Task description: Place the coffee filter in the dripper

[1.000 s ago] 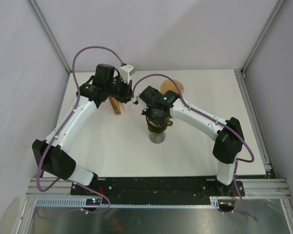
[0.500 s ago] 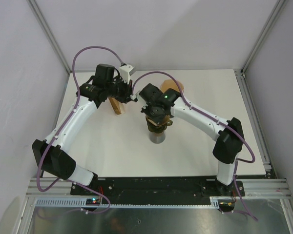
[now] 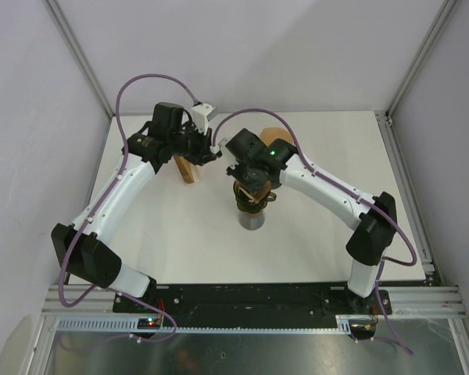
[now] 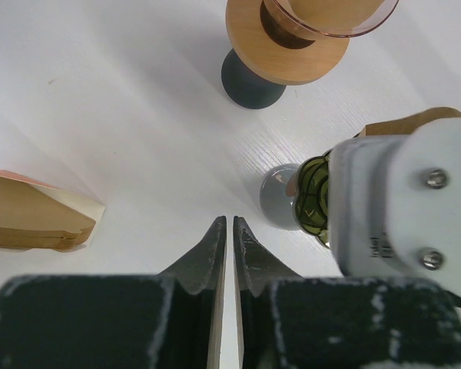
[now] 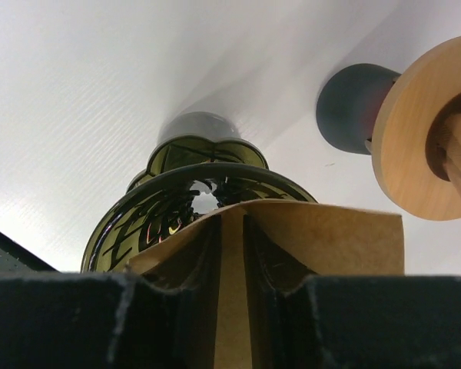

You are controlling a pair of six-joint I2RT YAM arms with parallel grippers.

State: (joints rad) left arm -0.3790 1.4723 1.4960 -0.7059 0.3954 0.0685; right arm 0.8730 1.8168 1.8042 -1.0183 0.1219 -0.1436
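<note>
Filter [image 5: 323, 238], tan matte paper folded flat, sits lower centre, between our right gripper's opening fingers, in the glossy green ribbed glass dripper [image 5: 177, 200]. Our left gripper [image 4: 229, 234] is closed, empty.

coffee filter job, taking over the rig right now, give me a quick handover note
Right claw: opening around the coffee filter, which is folded flat and sitting in the green dripper.
Left claw: shut, holding nothing, near the dripper's grey base, with the spare filter stack nearby.
Done: filter picked up and placed in the dripper's mouth.
Left: settle it in, finish opening the right claw, pull back. The claw hides how deep the filter's lower edge sits.
</note>
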